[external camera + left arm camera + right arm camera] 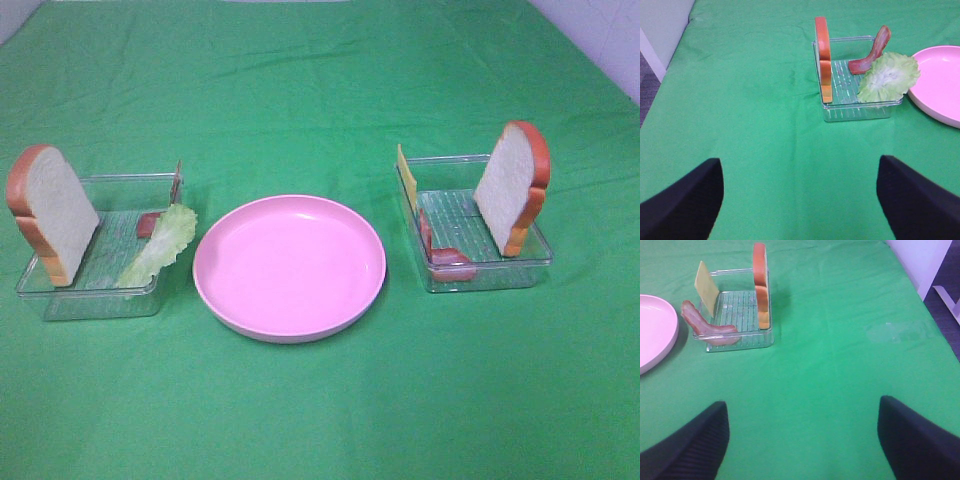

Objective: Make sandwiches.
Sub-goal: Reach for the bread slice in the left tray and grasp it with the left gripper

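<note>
1. Exterior high view. A green cloth [320, 80] covers the table, and a round pink plate [289, 300] sits in the middle. The sandwich parts are unassembled, split between two clear trays on either side of the plate.
2. Same view, left tray [60, 300]. The left bread slice [52, 212] stands on edge, leaning against the tray's outer end. A lettuce leaf [160, 245] is draped over the end nearest the plate. The left bacon strip [148, 224] lies beside it and rises against the tray wall.
3. Same view, right tray [540, 255]. The right bread slice [512, 190] stands tilted at the outer end. A yellow cheese slice [405, 172] is propped upright at the end nearest the plate. The right bacon strip [450, 262] curls along the near corner.
4. Neither of my grippers shows in this view.
5. Left wrist view. My left gripper [797, 165] has its fingers spread wide, holds nothing, and hangs over bare cloth well short of the left tray [855, 114]. The bread [823, 55] shows edge-on with its crust toward me. The lettuce [890, 77] overhangs the tray rim, near the plate [940, 80].
6. Right wrist view. My right gripper [802, 405] is likewise wide apart with nothing between its fingers, well apart from the right tray [740, 342]. The cheese [706, 288] leans on the wall, and the bacon [702, 326] droops over the rim.
</note>
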`<act>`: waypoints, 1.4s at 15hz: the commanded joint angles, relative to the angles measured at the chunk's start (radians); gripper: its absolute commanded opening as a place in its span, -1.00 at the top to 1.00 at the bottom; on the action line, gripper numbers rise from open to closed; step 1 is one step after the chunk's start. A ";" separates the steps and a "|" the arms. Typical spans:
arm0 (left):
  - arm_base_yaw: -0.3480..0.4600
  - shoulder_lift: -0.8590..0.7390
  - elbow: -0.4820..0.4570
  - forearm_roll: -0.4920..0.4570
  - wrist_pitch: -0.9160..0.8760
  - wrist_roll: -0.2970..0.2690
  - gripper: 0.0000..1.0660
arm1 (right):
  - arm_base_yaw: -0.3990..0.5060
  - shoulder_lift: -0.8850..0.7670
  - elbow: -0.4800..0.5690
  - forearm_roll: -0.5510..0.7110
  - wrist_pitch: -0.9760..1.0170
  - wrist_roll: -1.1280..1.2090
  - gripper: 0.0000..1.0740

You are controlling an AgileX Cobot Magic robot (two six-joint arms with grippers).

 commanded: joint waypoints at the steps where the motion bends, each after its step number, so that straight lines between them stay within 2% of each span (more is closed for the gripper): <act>1: 0.003 -0.022 0.002 0.000 -0.009 0.002 -0.48 | -0.006 -0.013 0.001 0.001 -0.008 -0.012 -0.43; 16: 0.003 -0.015 -0.001 0.000 -0.014 0.002 -0.48 | -0.006 -0.013 0.001 0.001 -0.008 -0.012 -0.43; 19: 0.003 0.040 -0.048 -0.011 -0.070 -0.009 -0.47 | -0.006 -0.013 0.001 0.001 -0.008 -0.012 -0.43; 21: 0.003 0.132 -0.090 -0.011 -0.092 -0.009 -0.47 | -0.006 -0.013 0.001 0.001 -0.008 -0.012 -0.43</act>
